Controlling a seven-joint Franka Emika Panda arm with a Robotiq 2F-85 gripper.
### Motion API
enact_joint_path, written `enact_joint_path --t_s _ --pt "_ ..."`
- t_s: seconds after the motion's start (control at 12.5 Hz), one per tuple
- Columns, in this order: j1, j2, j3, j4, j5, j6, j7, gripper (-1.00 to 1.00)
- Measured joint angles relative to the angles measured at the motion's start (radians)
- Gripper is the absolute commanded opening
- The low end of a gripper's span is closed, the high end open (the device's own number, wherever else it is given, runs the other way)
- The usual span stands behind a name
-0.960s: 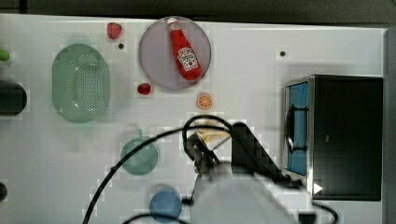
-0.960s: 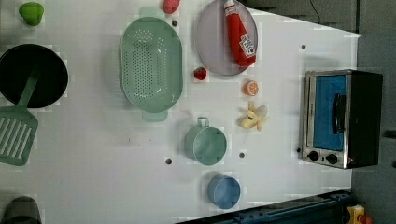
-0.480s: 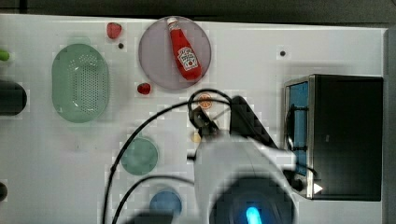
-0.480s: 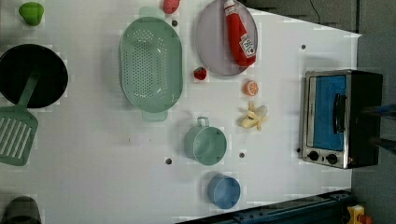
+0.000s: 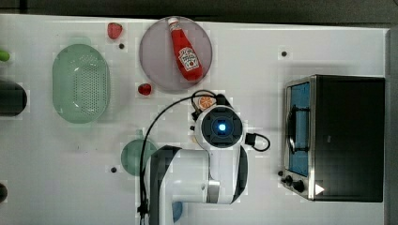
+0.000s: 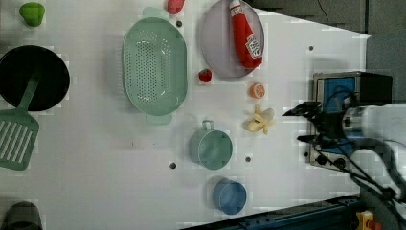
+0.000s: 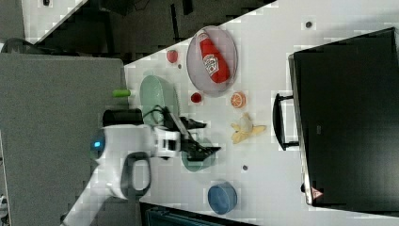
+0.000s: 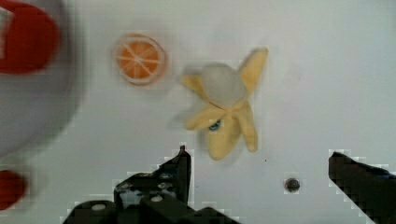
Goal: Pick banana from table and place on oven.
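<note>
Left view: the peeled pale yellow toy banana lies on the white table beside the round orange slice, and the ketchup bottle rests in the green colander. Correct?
Not quite. The left view shows the red ketchup bottle lying on the round grey plate, not in the green colander. The peeled pale yellow toy banana does lie on the white table beside the round orange slice.

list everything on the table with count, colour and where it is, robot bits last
banana: 1, pale yellow, peeled, on table beside orange slice
orange slice: 1, orange, below plate in left view
plate: 1, grey, holds ketchup bottle, red
strawberries: 2, red, near plate
colander: 1, green
cup: 1, green
bowl: 1, blue
pan: 1, black
spatula: 1, green
oven: 1, black and silver, top view's right
gripper: 1, black, open, above table
</note>
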Motion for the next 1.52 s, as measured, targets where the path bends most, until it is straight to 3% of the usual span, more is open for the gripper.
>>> enact_joint_path --t_s 0.56,0.64,1.12,1.2,1.52 --pt "0.014 0.265 -0.008 -0.043 0.003 0.261 0.001 1.0" --pt "0.009 0.307 -0.002 -0.043 -0.006 0.309 0.001 0.92" --pt "0.019 0.355 -0.012 -0.037 -0.011 0.397 0.002 -0.48" --pt "0.016 0.347 -0.009 -0.043 0.009 0.409 0.002 -0.57" --pt "-0.014 0.321 -0.001 -0.029 -0.025 0.399 0.002 -0.57"
